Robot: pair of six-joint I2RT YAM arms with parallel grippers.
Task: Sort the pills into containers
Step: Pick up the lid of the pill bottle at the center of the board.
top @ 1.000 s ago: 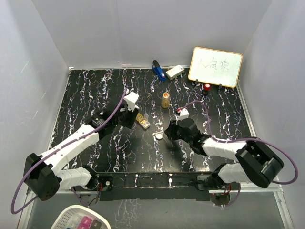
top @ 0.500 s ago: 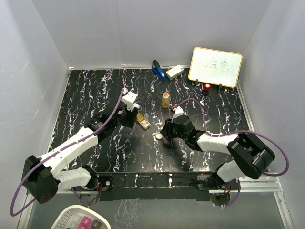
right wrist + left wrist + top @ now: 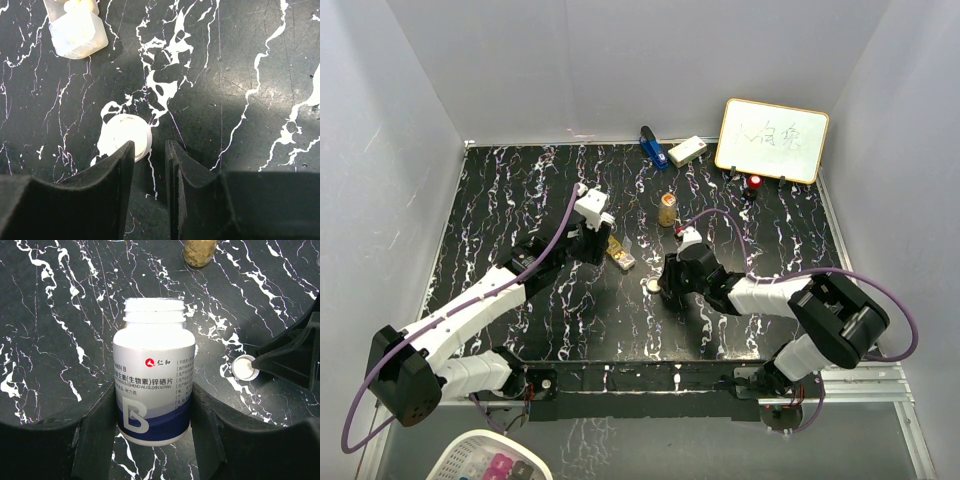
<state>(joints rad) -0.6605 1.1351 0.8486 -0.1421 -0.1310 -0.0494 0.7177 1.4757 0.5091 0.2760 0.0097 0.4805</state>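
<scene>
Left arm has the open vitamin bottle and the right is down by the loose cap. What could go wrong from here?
1. The bottle is uncapped in the left pincer; any tilt while moving could spill its contents.
2. The right pincer is partly open, with the white cap lying beside its left finger, not between them. Closing now would likely miss or push the cap away.
3. The pill box lies close by; a sweep of the right arm might knock it.

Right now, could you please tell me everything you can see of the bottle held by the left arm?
The bottle is white plastic with a grey-and-navy label bearing a large B, a red logo and Chinese text. Its threaded neck is bare, the cap lying on the black marbled table to its right. It stands upright, clamped at the lower body between the left hand's fingers.
</scene>
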